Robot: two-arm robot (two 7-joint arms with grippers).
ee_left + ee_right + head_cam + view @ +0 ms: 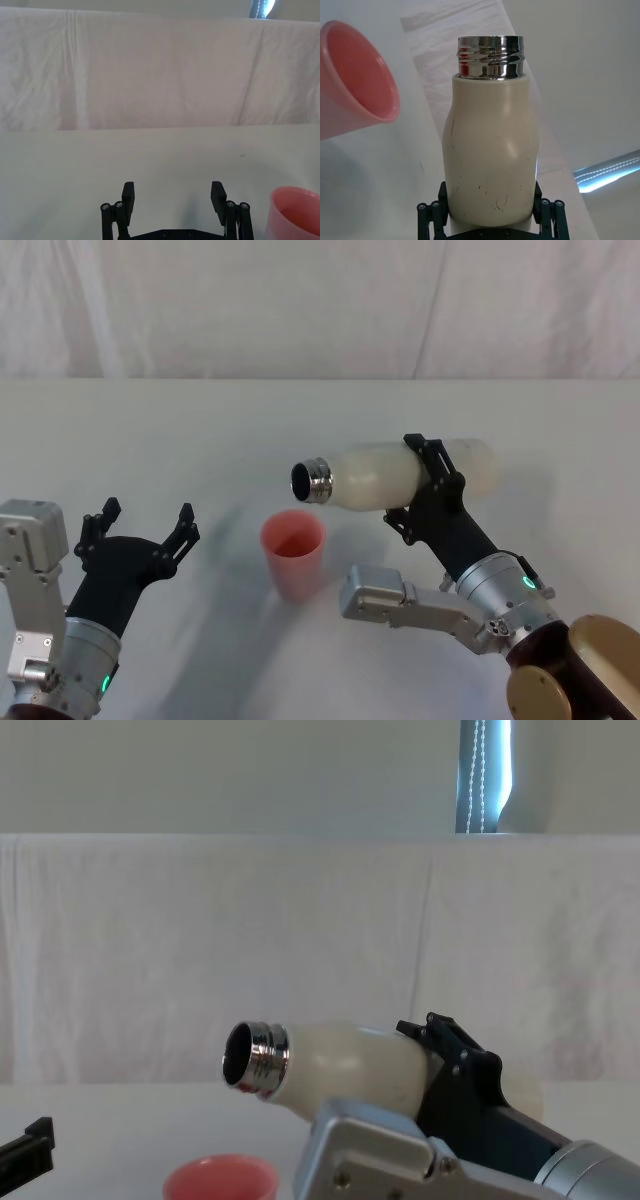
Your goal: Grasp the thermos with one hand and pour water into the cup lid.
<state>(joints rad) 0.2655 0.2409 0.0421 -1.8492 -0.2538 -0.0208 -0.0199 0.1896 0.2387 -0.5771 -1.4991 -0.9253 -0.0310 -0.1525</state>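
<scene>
One right end effector [428,483], clenched on the thermos [400,476] tipped near-level above the cup lid [294,554] mid-table, w/ left end effector [140,527] released: tilt slowly, keep neck over rim.

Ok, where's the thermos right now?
In the head view the thermos is right of centre, held nearly horizontal in the right gripper, its steel neck above and just right of the cup lid. The left gripper hangs open at far left.
</scene>
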